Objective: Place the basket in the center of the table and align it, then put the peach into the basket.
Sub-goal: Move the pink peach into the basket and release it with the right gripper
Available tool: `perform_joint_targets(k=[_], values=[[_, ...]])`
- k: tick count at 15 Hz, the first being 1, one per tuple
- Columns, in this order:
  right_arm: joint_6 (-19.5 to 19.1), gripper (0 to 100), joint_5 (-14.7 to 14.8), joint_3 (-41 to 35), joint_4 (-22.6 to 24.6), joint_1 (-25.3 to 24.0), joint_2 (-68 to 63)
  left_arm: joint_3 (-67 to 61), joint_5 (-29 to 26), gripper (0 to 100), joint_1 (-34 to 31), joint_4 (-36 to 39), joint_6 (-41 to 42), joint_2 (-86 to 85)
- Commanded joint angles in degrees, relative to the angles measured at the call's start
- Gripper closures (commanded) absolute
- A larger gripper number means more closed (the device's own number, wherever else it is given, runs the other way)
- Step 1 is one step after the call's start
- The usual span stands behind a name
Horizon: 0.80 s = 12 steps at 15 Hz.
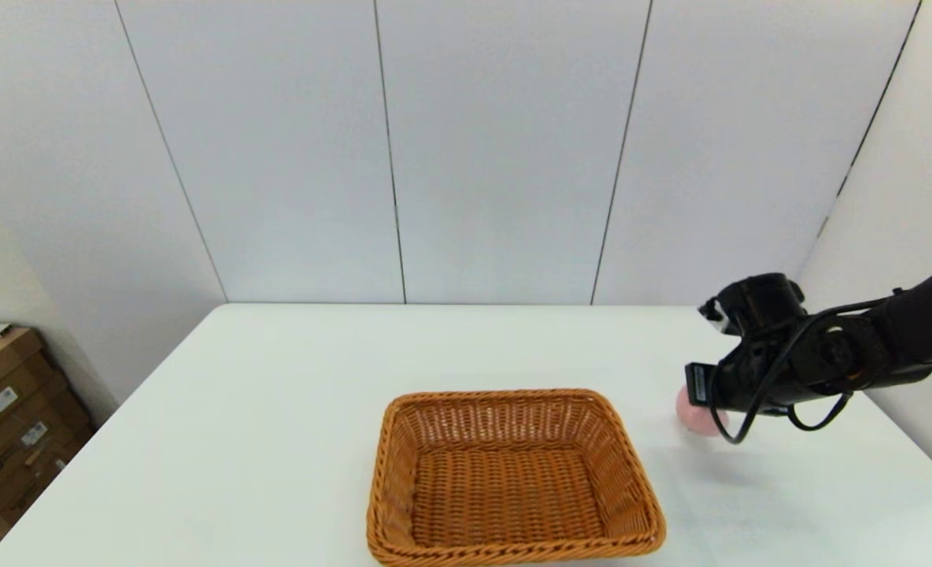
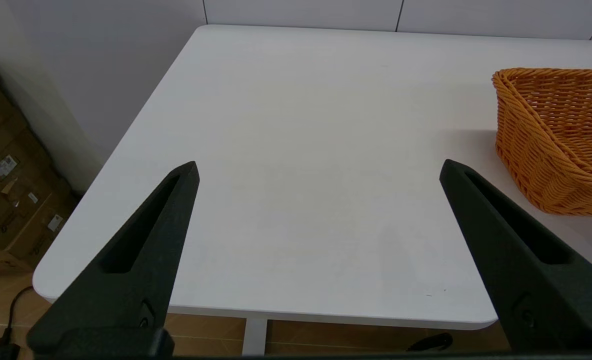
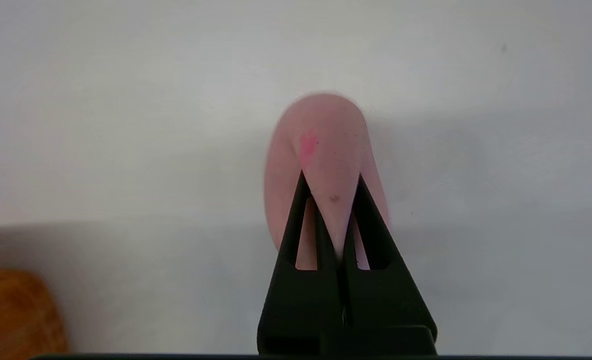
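Note:
The empty orange-brown wicker basket sits on the white table, near its front edge at the middle. To the right of it is the pink peach, half hidden under my right wrist. In the right wrist view my right gripper is shut on the peach, whose soft flesh bulges around the two black fingers. Whether the peach touches the table I cannot tell. A corner of the basket shows beside it. My left gripper hangs open over the table's left part, with the basket off to its side.
Cardboard boxes stand on the floor left of the table. A white panelled wall runs behind the table's far edge and along its right side. A cable loop dangles under my right wrist.

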<state>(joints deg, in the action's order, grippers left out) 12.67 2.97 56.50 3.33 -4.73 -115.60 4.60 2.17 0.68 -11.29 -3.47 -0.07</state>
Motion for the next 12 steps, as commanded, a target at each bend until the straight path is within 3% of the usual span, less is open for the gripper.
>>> perform_joint_targets(k=[1,4,9,12], values=[[1.4,100,-3.2,-1.3,-4.2,-3.5,16.6,0.1,0.0,0,0.0,0.0,0.0,0.0],[3.1,100,-8.1,-0.3,-10.2,-10.1,24.7,0.1,0.0,0,0.0,-0.1,0.0,0.0],[7.2,100,-8.2,0.6,-13.8,-26.0,23.3,0.1,0.0,0,0.0,-0.1,0.0,0.0],[7.1,100,-7.5,1.9,-13.2,-31.3,15.4,0.1,0.0,0,0.0,-0.1,0.0,0.0]])
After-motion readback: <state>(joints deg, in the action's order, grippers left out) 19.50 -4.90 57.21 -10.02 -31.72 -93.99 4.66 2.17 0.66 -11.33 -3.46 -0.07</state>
